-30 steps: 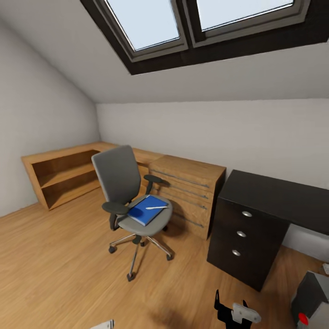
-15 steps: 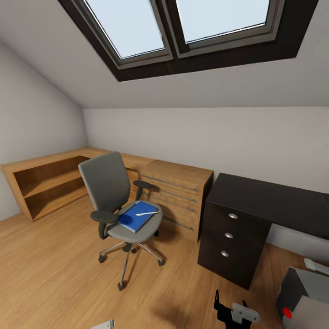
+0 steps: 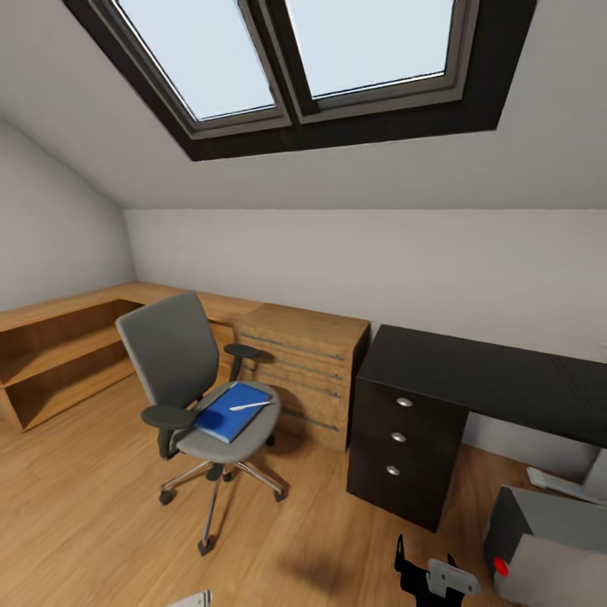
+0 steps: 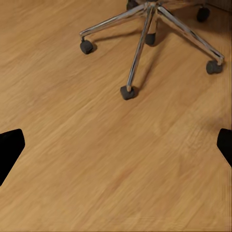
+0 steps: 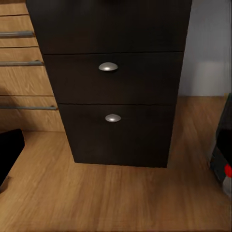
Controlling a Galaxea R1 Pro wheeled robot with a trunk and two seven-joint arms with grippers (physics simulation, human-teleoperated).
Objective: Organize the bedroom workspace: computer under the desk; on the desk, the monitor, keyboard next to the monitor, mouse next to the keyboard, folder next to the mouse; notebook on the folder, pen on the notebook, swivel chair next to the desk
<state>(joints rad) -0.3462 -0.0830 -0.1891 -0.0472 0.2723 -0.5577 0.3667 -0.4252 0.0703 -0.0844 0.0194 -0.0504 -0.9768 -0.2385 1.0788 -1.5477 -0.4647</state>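
Blue folder (image 3: 228,411) (pen (image 3: 249,405) on top) lies on the swivel chair (image 3: 189,381).

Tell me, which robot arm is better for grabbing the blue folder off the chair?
Probably the left: the folder lies on the swivel chair on the robot's left side, and the left wrist camera faces the chair's base. The right wrist camera faces the desk drawers.

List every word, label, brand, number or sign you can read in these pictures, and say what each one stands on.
No readable text in any view.
The folder on the swivel chair: plain blue cover, no lettering.
The computer: a red round button, no brand mark legible.
The desk drawers: silver knobs, no labels.
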